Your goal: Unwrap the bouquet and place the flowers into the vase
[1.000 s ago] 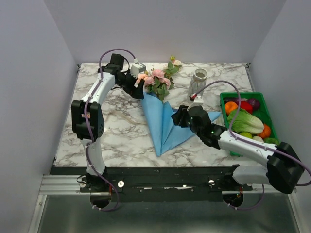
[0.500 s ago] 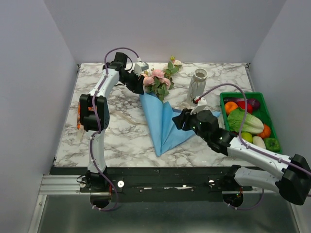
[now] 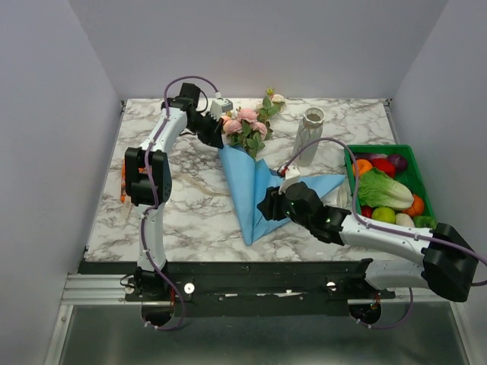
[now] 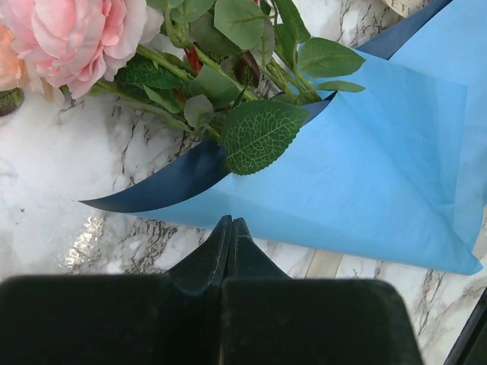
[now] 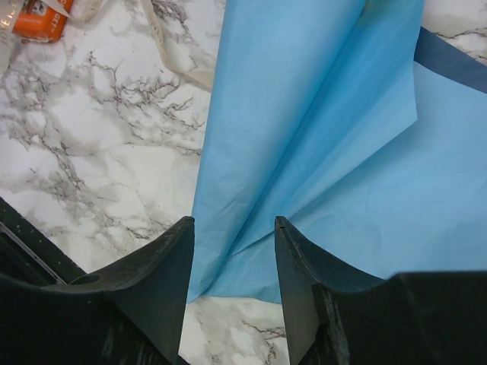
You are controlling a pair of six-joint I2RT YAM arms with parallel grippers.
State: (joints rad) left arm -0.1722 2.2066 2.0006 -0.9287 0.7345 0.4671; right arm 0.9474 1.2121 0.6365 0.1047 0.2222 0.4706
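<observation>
**Bouquet lying open-ended at centre table, left jaws shut at its paper edge**

From the overhead view I see the marble table (image 3: 190, 213) with the bouquet (image 3: 245, 163) lying flat across its middle. Its blue paper (image 3: 247, 190) is loosened into a long folded fan. The point aims toward 6 o'clock, the wide mouth toward 12, and one flap spreads out toward 3 o'clock. The paper is bright blue outside and darker on the inner face showing at the mouth.

At 3 o'clock sits a green crate (image 3: 380, 147) of toy produce. The vase (image 3: 308, 133) stands upright at about 1 o'clock, off-white, slim, with a flared mouth. It is apart from the paper and just beside the crate.

The flowers (image 3: 247, 125) spill out of the paper's mouth at 12 o'clock: pink and peach blooms over green leaves, stems tucked into the paper.

The left gripper (image 4: 230, 228) sits at 11 o'clock beside the blooms. Its jaws are pressed tight together, tips right at the paper's edge below the leaves; I cannot tell whether any paper is caught.

The right gripper (image 5: 234, 228) hangs over the paper's lower folds near 5 o'clock, jaws partly apart with nothing between them.

A beige ribbon (image 5: 175, 61) lies loose on the marble beside the paper.
</observation>
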